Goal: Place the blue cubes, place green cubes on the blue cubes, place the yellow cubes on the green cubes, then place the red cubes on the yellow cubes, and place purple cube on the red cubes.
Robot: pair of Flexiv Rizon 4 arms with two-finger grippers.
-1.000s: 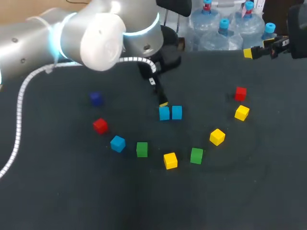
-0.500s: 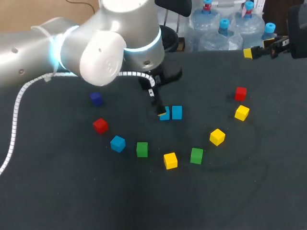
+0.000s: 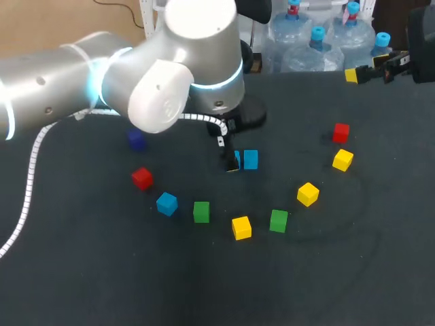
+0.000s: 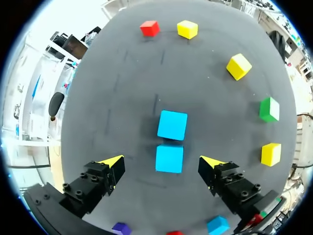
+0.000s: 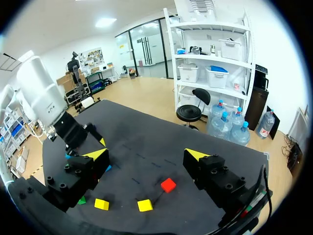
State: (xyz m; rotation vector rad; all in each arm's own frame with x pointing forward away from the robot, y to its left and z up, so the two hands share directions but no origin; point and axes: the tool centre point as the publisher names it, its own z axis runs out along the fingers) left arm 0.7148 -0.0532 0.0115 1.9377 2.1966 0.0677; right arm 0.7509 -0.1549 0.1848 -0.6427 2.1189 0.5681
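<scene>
Blue cube (image 4: 169, 158) (close to a second cube (image 4: 172, 125)) lies between left claw's (image 4: 162, 162) spread fingers (image 4: 113, 165)

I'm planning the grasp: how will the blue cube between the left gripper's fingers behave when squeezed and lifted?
The blue cube looks rigid and flat-faced, so it probably won't deform or roll. It sits square inside the open left gripper, so it likely won't twist. Its matte faces suggest little slip.
</scene>
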